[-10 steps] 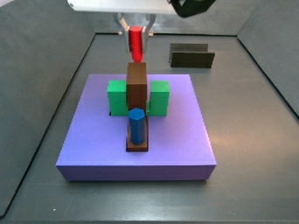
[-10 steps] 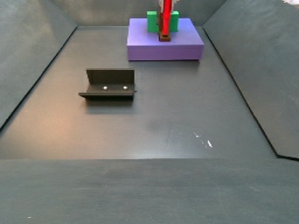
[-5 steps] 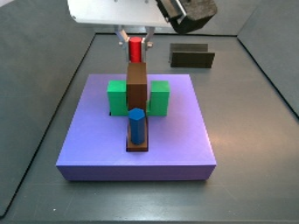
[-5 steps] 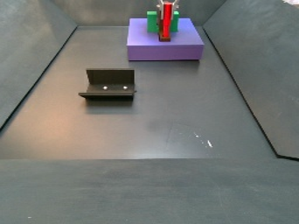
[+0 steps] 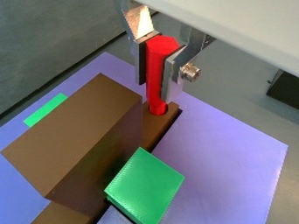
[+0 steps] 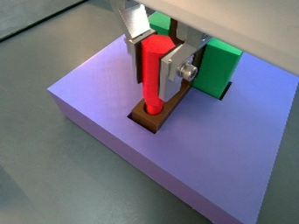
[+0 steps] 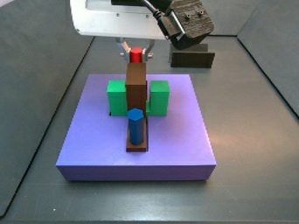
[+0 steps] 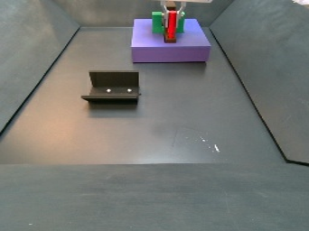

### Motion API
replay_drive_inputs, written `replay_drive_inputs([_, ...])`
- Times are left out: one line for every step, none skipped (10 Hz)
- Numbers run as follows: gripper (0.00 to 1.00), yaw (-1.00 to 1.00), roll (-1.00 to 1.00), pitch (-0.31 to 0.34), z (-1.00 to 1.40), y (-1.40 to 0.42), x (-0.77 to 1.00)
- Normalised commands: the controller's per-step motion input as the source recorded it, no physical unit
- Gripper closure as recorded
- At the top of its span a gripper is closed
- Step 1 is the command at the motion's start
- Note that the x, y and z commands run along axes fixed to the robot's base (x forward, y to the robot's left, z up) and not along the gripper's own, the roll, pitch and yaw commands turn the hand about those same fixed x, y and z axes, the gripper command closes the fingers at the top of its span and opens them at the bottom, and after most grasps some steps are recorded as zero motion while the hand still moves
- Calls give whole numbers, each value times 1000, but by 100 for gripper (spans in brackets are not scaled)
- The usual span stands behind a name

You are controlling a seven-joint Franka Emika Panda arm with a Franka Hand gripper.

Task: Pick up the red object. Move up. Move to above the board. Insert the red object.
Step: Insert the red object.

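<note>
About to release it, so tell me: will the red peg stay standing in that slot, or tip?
The red peg looks stiff and straight. Its foot sits in the brown slot, so it will probably stand. Tall and slim, it could lean when the tool lets go.

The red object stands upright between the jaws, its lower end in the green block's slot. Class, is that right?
Not quite: the red object, upright between the gripper's jaws, has its lower end in the brown piece's slot, not the green block, as a wrist view shows.
</note>
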Motion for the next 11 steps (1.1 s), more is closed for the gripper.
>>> replay_drive_inputs([100, 43, 37, -44, -329, 0, 131])
replay_drive_inputs([100, 40, 76, 0, -200, 17, 137])
replay_drive_inputs([100, 34, 64, 43, 0, 89, 0])
replay_drive_inputs([100, 0, 94, 44, 0, 17, 17])
replay_drive_inputs([100, 0, 111, 40, -11, 0, 60])
replay_drive_inputs([100, 0, 119, 46, -3, 0, 60])
replay_drive_inputs([100, 0, 120, -3, -226, -46, 0])
replay_drive_inputs([100, 11, 109, -43, -303, -74, 31])
replay_drive_inputs([100, 60, 134, -49, -351, -29, 109])
replay_drive_inputs([100, 109, 137, -103, -451, -14, 123])
replay_drive_inputs([100, 51, 111, -120, -494, -11, 74])
